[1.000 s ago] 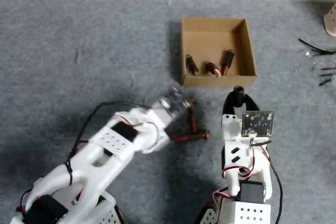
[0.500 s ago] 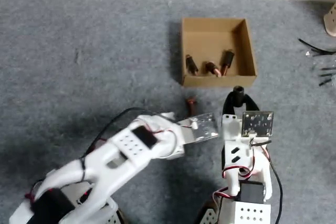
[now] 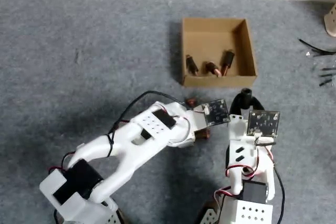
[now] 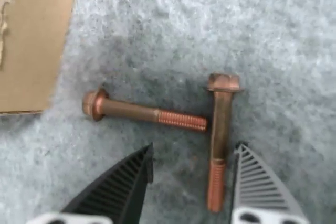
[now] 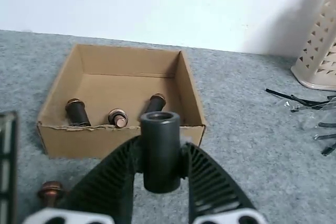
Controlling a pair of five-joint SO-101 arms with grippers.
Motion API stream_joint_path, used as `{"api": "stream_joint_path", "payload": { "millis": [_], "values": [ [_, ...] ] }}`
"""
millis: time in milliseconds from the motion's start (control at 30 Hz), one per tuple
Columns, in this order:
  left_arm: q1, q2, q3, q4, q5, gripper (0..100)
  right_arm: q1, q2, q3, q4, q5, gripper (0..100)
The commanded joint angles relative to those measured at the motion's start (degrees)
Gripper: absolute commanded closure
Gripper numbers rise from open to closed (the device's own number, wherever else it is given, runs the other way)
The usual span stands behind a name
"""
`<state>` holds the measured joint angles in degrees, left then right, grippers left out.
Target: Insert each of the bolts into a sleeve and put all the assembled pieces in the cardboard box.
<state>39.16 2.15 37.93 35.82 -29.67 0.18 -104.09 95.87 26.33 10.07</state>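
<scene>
the left gripper (image 4: 194,153) hangs released over the grey table (image 4: 294,35), its jaws spread wide and touching nothing. one bolt (image 4: 220,140) lies lengthwise between its fingers, close beside one of them, with the threaded end toward the gripper and the hex head pointing away. a second bolt (image 4: 142,113) lies crosswise just beyond the fingertips; its threaded tip comes up to the first bolt's shank, though whether they touch i cannot tell, and its flanged head points toward the cardboard box (image 4: 31,40), which stands further out and off to that same side. the right gripper (image 5: 160,153) is clenched on a black sleeve (image 5: 159,129), held upright between the jaws with its open mouth facing up. straight ahead of this gripper, just past the sleeve, is the front wall of the box, and inside it, toward the near side, lie three assembled pieces (image 5: 77,112) (image 5: 118,117) (image 5: 155,102), each a dark sleeve with a copper bolt head showing. in the high view the right gripper sits near the box's front wall, and the left arm's wrist is close beside it. well off beyond the right gripper's outer side lie black cable ties (image 5: 304,103) and a beige perforated object (image 5: 317,51).
</scene>
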Motion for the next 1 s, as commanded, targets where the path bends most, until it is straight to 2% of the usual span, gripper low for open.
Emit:
{"api": "stream_joint_path", "payload": {
  "millis": [0, 100, 400, 567, 733, 967],
  "values": [
    [1.19, 1.36, -2.42, -0.35, 0.00, 77, -0.66, -1.36, 5.23, 0.04, -0.35, 99.4],
    [1.19, 1.45, -2.24, -0.26, 0.00, 77, 0.04, -1.36, 5.23, 0.04, -0.35, 99.4],
    [1.19, 1.54, -2.33, 1.23, 0.00, 77, 11.21, -1.36, 5.23, -1.54, -1.05, 99.4],
    [1.19, 1.19, -1.63, 1.32, 0.09, 77, 17.19, -1.36, 5.23, -1.63, -6.42, 99.4],
    [1.19, 1.63, -2.68, 1.23, 0.00, 77, 19.74, -1.36, 5.23, -1.63, -6.77, 99.4],
    [1.19, 1.80, -3.91, 3.52, 0.00, 77, 19.65, -1.36, 5.23, -1.63, -6.86, 99.4]
  ]
}}
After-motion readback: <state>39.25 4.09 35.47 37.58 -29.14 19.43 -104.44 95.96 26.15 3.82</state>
